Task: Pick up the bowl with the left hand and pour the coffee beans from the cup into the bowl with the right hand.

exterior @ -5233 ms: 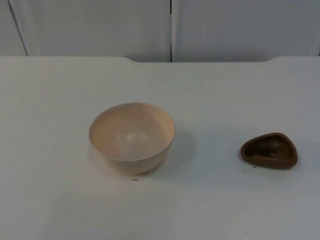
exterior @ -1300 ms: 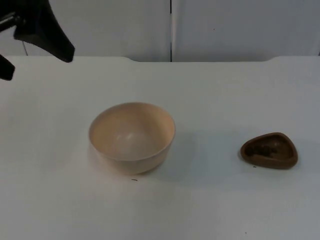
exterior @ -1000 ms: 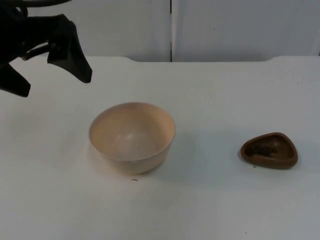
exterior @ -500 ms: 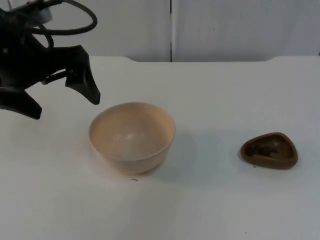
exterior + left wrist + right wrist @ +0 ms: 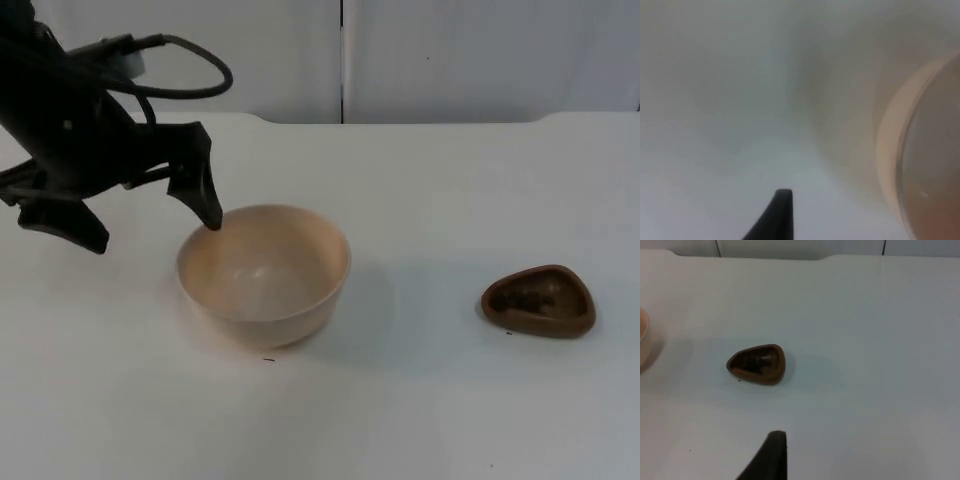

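Bowl [image 5: 264,274] sits ungrasped mid-bench; left hand [image 5: 150,230], fingers spread wide, straddles its ten-o'clock rim. Cup [image 5: 539,301] with beans waits at three o'clock. Lifting and pouring remain.

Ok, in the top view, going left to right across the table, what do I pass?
Left arm's black gripper with jaws spread, at the bowl's left rim → round cream-coloured bowl → small brown teardrop-shaped cup with dark coffee beans inside.
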Controlling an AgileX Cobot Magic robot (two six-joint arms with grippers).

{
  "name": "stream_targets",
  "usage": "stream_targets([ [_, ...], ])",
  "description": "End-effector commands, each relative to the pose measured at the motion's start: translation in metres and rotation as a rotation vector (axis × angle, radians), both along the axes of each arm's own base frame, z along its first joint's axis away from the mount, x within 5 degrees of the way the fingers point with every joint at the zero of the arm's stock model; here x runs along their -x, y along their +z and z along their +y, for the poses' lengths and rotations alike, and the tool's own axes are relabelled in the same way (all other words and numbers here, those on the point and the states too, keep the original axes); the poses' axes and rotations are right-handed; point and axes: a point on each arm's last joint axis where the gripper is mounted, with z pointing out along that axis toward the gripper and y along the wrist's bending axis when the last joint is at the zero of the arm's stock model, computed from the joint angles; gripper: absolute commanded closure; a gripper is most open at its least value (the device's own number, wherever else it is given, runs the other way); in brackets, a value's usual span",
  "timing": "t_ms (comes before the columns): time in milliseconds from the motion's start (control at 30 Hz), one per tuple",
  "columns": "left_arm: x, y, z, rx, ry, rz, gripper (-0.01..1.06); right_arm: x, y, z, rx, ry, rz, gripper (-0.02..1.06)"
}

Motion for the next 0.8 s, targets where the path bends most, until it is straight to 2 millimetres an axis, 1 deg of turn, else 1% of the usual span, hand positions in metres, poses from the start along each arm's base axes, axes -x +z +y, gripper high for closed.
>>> stream_targets([
  [0,-0.003,-0.003,-0.001,-0.008,0.006,-0.006,0.02,0.0,0.0,0.0,0.004,-0.009,-0.009,-0.01],
  [100,-0.004,-0.009,-0.001,-0.013,0.008,0.0,0.04,0.0,0.0,0.0,0.004,-0.009,-0.009,-0.01],
  [200,-0.005,-0.014,-0.001,-0.017,0.008,0.005,0.09,0.0,0.0,0.0,0.004,-0.009,-0.009,-0.01],
  [300,-0.005,-0.015,-0.001,-0.018,0.008,0.009,0.09,0.0,0.0,0.0,0.004,-0.009,-0.009,-0.01],
  [433,-0.005,-0.023,-0.004,-0.025,-0.003,0.029,0.09,0.0,0.0,0.0,0.004,-0.009,-0.009,-0.01],
  [467,-0.005,-0.028,-0.006,-0.032,-0.011,0.034,0.09,0.0,0.0,0.0,0.004,-0.009,-0.009,-0.01],
  [600,-0.006,-0.033,-0.012,-0.034,-0.016,0.019,0.09,0.0,0.0,0.0,0.004,-0.009,-0.009,-0.01],
  [767,-0.008,-0.037,-0.012,-0.037,-0.007,0.01,0.09,0.0,0.0,0.0,0.004,-0.009,-0.009,-0.01],
])
